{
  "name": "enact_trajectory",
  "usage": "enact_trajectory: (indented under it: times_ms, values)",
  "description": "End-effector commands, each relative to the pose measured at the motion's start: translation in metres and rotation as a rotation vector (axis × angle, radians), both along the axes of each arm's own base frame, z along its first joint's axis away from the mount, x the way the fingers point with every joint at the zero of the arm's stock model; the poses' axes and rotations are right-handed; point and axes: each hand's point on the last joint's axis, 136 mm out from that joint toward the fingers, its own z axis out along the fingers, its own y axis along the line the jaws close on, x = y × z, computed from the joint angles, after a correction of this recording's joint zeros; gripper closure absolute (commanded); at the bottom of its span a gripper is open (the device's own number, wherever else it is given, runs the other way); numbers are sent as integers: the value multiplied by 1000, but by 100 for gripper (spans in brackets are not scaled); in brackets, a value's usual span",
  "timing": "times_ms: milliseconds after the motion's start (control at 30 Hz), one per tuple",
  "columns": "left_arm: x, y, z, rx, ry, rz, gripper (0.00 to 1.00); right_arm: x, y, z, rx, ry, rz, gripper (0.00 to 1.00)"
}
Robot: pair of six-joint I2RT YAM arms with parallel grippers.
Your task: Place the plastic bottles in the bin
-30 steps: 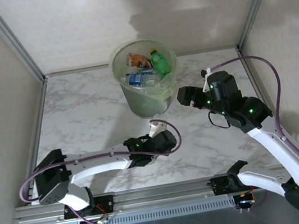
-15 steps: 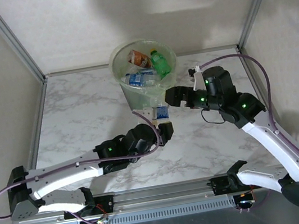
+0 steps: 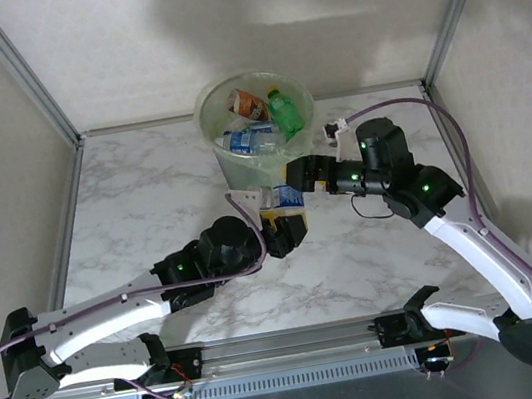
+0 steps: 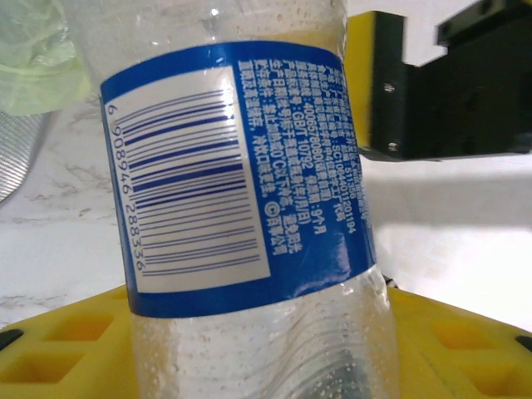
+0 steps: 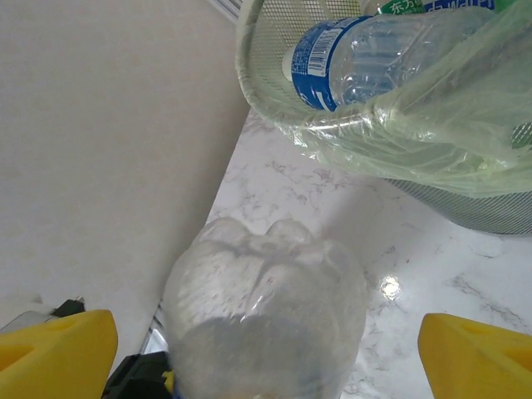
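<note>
Left gripper [image 3: 285,219] is clamped on a clear bottle [image 3: 287,196] w/ a blue label, held over the middle of the table [image 3: 144,198], slightly toward its right edge. The left wrist cam has that bottle [image 4: 241,199] close up: barcode facing the lens, droplets inside, lower part squeezed btwn the yellow pads [image 4: 58,353]. One black finger [image 4: 449,83] of the other arm sits just beyond it at upper right. Right gripper [image 3: 295,177] reaches in from the table's right edge and is right at the bottle's far side, jaws spread wide, gripping nothing. In the right wrist cam the bottle's lobed end [image 5: 266,291] sits btwn the two yellow fingertips [image 5: 54,349], clear of both. Just past the bottle, at the middle of the table's far edge, stands the bin [image 3: 242,175], pale green w/ a thin liner bag [image 5: 432,125] folded over its rim. Inside, approx at rim level: a blue-label bottle [image 3: 252,141] lying on its side, a green bottle [image 3: 284,110] and an orange-red-label bottle [image 3: 249,103]. The right wrist cam shows the bin's wall [image 5: 465,198] and the blue-label one [image 5: 357,62] pressed against the liner.
</note>
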Motion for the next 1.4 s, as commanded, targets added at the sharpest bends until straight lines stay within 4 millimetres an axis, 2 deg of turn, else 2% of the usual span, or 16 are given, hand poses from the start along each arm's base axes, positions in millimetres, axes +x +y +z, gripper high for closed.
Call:
enact_trajectory:
  times_ms: [0, 467, 733, 967, 1067, 1100, 1167, 1200, 1367]
  values:
    - [-4, 2, 23, -80, -41, -35, 42, 2, 9, 4, 24, -11, 24, 7]
    - [0, 4, 26, -105, -39, -25, 42, 1, 27, 3, 47, -1, 78, 13]
    - [5, 10, 27, -108, -39, 5, 42, 2, 31, 4, 47, -1, 83, 26]
    - [8, 10, 23, -107, -32, 18, 38, 2, 30, 19, 65, -32, 81, 34]
    - [9, 9, 20, -101, -27, 22, 33, 3, 30, 24, 64, -46, 78, 36]
    - [10, 9, 18, -98, -25, 26, 29, 4, 30, 26, 62, -49, 75, 36]
    - [11, 9, 15, -91, -19, 32, 13, 6, 30, 29, 57, -55, 70, 37]
    - [11, 10, 15, -89, -17, 35, 1, 9, 29, 32, 50, -65, 58, 37]
    - [21, 27, 22, -74, -19, 91, 1, 36, 16, 56, -25, -144, -45, 37]
